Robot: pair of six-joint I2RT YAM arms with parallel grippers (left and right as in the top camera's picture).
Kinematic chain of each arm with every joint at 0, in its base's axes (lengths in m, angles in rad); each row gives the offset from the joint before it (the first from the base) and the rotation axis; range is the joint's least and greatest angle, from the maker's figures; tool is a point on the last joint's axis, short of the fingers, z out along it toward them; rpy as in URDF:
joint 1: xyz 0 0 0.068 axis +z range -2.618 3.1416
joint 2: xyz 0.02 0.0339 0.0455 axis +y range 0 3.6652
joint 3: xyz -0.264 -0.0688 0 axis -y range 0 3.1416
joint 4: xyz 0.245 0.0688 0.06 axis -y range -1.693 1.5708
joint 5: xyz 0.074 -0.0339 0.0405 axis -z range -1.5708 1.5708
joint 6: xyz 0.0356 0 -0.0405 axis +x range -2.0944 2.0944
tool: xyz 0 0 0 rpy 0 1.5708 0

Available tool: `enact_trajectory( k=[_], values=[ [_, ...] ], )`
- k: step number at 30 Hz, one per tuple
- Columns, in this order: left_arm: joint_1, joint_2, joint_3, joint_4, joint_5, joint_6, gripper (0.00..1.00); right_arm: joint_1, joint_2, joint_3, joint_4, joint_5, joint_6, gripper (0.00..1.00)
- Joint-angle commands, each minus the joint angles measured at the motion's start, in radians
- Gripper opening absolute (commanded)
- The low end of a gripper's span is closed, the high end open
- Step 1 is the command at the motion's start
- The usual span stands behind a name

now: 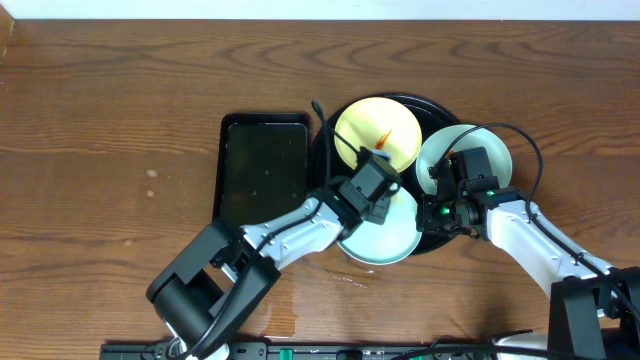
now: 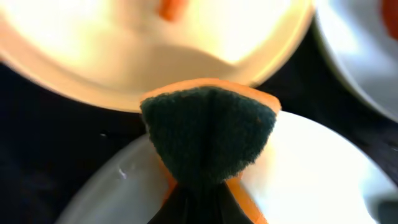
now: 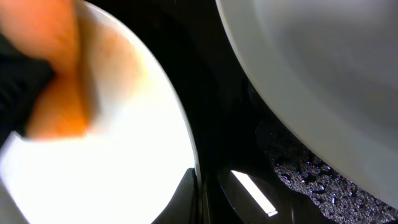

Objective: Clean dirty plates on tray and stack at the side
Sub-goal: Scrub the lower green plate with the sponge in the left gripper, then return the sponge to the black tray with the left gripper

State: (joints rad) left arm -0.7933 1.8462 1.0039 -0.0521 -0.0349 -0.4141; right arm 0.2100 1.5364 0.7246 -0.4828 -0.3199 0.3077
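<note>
Overhead, I see the round black tray [image 1: 435, 112] carrying all three plates. The yellow plate [image 1: 365, 125] sits at the back with a red smear, the right mint plate [image 1: 498, 148] is beside it, and the front mint plate [image 1: 385, 240] is nearest me. My left gripper [image 1: 380, 163] pinches a green-faced orange sponge [image 2: 208, 134] over the front mint plate's far part. My right gripper [image 1: 440, 195] sits between the mint plates, and it is closed.

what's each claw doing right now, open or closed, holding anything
left claw: closed on the sponge
right claw: closed, but whether it holds anything cannot be told
</note>
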Motion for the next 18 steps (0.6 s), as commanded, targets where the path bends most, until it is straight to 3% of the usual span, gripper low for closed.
enact_trajectory(
  k=[1, 13, 15, 18],
  values=[
    [0.044, -0.046, 0.016, -0.023, -0.071, 0.029, 0.08, 0.014, 0.004, -0.001, -0.007, 0.002, 0.013, 0.01],
    [0.095, -0.321, 0.016, -0.221, -0.056, 0.029, 0.08, 0.014, 0.004, -0.001, 0.005, 0.028, 0.013, 0.01],
    [0.133, -0.342, 0.016, -0.276, -0.056, 0.028, 0.08, 0.014, 0.004, -0.001, 0.005, 0.027, 0.013, 0.03],
    [0.205, -0.351, 0.016, -0.345, -0.056, 0.026, 0.08, 0.014, 0.004, -0.001, -0.008, 0.027, 0.013, 0.14]
  ],
)
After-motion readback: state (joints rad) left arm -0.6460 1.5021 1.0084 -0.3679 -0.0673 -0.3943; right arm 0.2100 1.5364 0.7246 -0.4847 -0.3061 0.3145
